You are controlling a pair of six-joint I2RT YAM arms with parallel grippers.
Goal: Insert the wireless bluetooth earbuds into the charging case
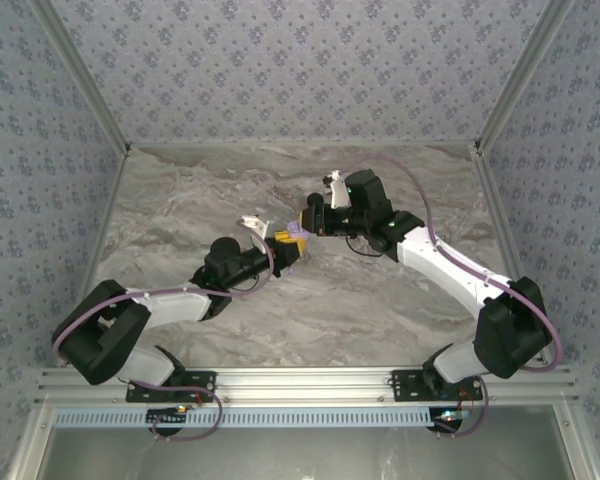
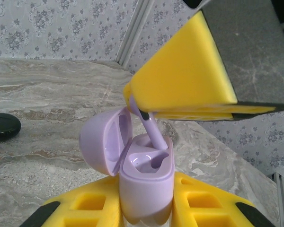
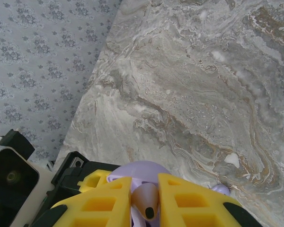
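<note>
The pale purple earbud (image 2: 152, 133) hangs above the charging case (image 2: 146, 182) with its long axis tilted. In the left wrist view the stem runs from the head, tucked under a yellow pad (image 2: 180, 71), down and to the right into the case. Its lower end sits inside the case's far well. I cannot tell whether it touches the bottom.

The earbud is glossy and slim, a rounded stem with a small dark oval spot near the head. From the right wrist view it (image 3: 146, 202) looks like a short tapered plug with a dark oval at its near end, and the purple case lies just beyond it.

The right hand (image 3: 146, 204) is clamped on the earbud's head, its yellow fingers tight on either side. The left hand (image 2: 144, 213) is closed around the lower body of the case and holds it upright off the bench (image 2: 47, 94).

The case is the same pale purple, smooth and rounded. Its lid (image 2: 103, 141) is swung open to the left of the wells, hollow side facing the earbud.

A black round object (image 2: 4, 126) lies on the bench, well apart from the case on the lid's side.

From the top external view the two hands meet at the case (image 1: 295, 233), above the middle of the bench.
</note>
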